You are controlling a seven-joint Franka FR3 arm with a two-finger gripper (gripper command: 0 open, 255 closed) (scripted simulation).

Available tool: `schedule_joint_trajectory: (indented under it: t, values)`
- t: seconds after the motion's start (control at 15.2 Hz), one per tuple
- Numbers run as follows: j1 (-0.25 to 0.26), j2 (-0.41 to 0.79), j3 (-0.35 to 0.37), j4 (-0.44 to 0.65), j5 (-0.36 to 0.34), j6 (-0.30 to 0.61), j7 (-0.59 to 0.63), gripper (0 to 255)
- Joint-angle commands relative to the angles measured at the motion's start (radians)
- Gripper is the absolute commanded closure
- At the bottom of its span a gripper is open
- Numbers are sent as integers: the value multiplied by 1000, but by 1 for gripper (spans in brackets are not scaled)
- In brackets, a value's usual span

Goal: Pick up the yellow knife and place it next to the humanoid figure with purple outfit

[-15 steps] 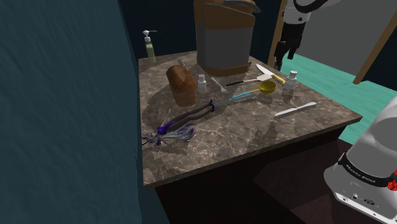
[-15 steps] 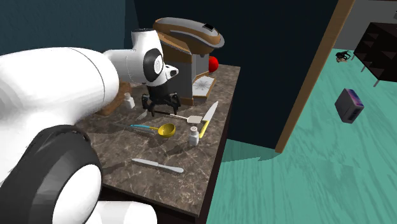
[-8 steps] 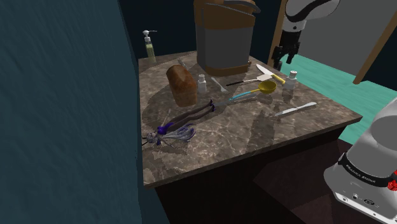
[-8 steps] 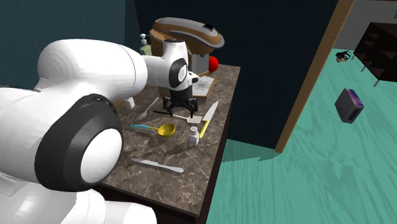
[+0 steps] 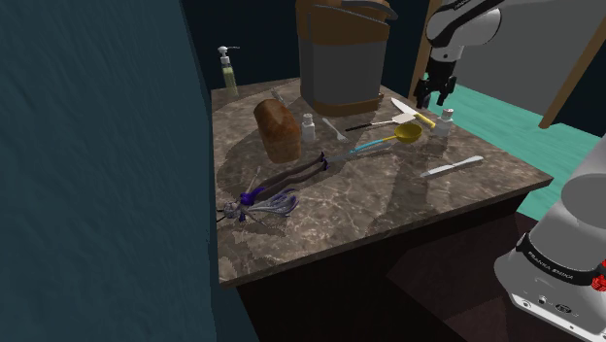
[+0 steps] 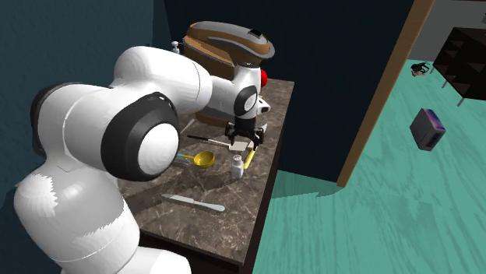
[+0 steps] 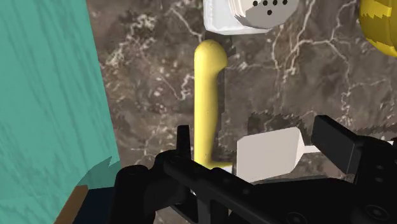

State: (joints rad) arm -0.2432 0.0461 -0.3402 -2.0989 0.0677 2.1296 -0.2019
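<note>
The knife with the yellow handle and the white blade [image 5: 412, 112] lies flat on the dark marbled surface [image 5: 388, 194]. It is at the far side, by the edge on the shoulder view's right, where the teal floor [image 5: 505, 112] begins below. The black claw [image 5: 434, 94] hangs directly over it and points down. Its two fingers [image 7: 183, 141] stand wide apart and grasp nothing. Seen from the wrist, the blade end of the yellow handle lies between the fingers, close to one of them. I cannot tell if that finger touches it.

The flat white square head of a spatula with a thin dark handle [image 7: 270, 154] lies just beside the knife handle, also under the open claw. A small white shaker with holes in its top [image 7: 248, 14] stands just beside the rounded end of the handle. Near the shaker, more to the middle of the surface, lies a round yellow spoon with a blue handle [image 5: 406, 133]. A plain silver table knife [image 5: 450, 167] lies nearer to the near edge.

The small grey humanoid figure with the purple outfit [image 5: 254, 201] lies well apart from the knife, toward the near corner on the shoulder view's left. Between them stand a brown loaf-shaped thing [image 5: 278, 129] and a small white bottle [image 5: 309, 126]. At the far side stands a big grey and brown appliance [image 5: 343, 49], and a pump bottle [image 5: 228, 73] stands in the far left corner.
</note>
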Motion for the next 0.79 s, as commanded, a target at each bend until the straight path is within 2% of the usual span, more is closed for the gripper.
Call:
schedule_joint_trajectory:
  t: [0.0,0.53,0.73]
  values:
    - [-24,72,-18,54,47,6,-22,0]
    - [-35,142,-14,27,90,93,-46,0]
    - [-35,146,-13,24,92,100,-48,0]
